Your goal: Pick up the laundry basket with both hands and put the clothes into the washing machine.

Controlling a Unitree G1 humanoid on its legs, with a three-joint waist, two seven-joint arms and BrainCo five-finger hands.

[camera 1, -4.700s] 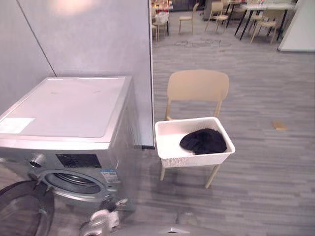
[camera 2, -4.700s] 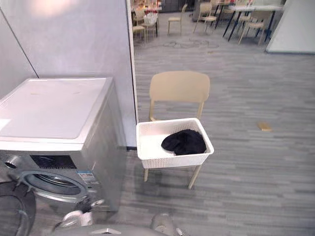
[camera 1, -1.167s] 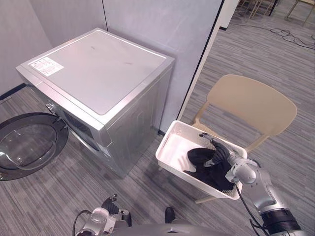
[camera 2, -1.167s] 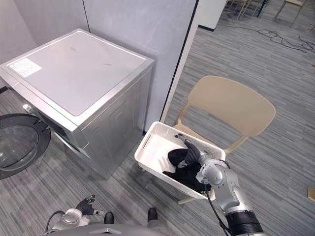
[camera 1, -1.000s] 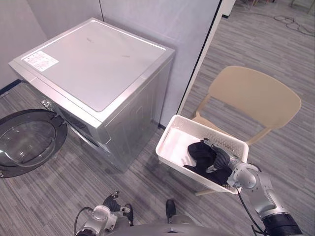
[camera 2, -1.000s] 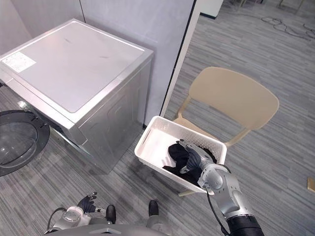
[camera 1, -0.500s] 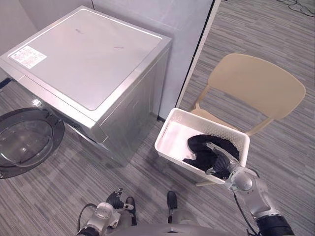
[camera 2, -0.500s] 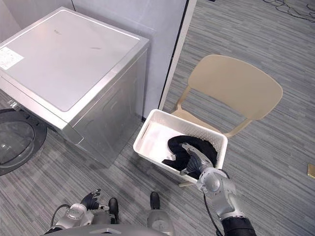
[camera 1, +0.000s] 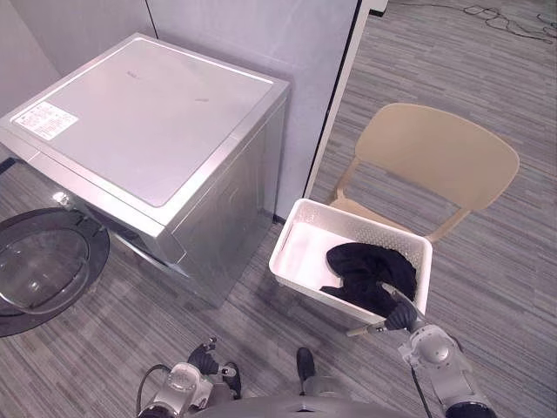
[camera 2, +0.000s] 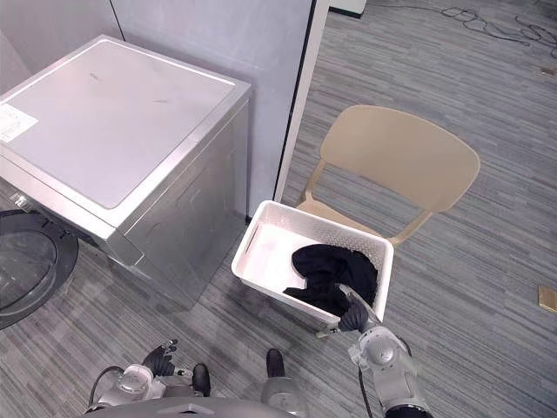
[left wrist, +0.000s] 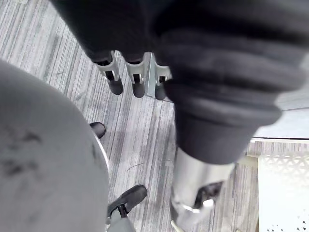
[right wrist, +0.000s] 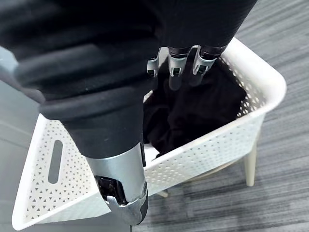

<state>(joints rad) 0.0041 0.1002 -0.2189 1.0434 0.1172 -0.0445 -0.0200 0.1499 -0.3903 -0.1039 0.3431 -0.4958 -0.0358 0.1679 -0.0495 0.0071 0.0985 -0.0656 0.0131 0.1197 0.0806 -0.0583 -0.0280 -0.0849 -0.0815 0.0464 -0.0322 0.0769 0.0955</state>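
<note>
The white laundry basket (camera 1: 289,233) sits on a beige chair (camera 1: 435,157) to the right of the washing machine (camera 1: 148,131). A heap of black clothes (camera 1: 370,268) lies in the basket's right half. My right hand (camera 1: 394,313) is at the basket's near right rim. In the right wrist view its fingers (right wrist: 176,72) reach straight over the clothes (right wrist: 203,111), its thumb (right wrist: 123,193) stands outside the perforated wall (right wrist: 212,150), and it holds nothing. My left hand (camera 1: 204,359) hangs low over the floor, its fingers (left wrist: 116,82) relaxed and empty.
The washer's round door (camera 1: 39,279) stands swung open at the lower left, close to the floor. A grey partition wall (camera 1: 261,35) rises behind the machine and ends beside the chair. Grey striped carpet (camera 1: 505,261) spreads to the right.
My right hand has risen from the clothes at the basket's near rim. The clothes stay in the basket. The camera has shifted slightly.
</note>
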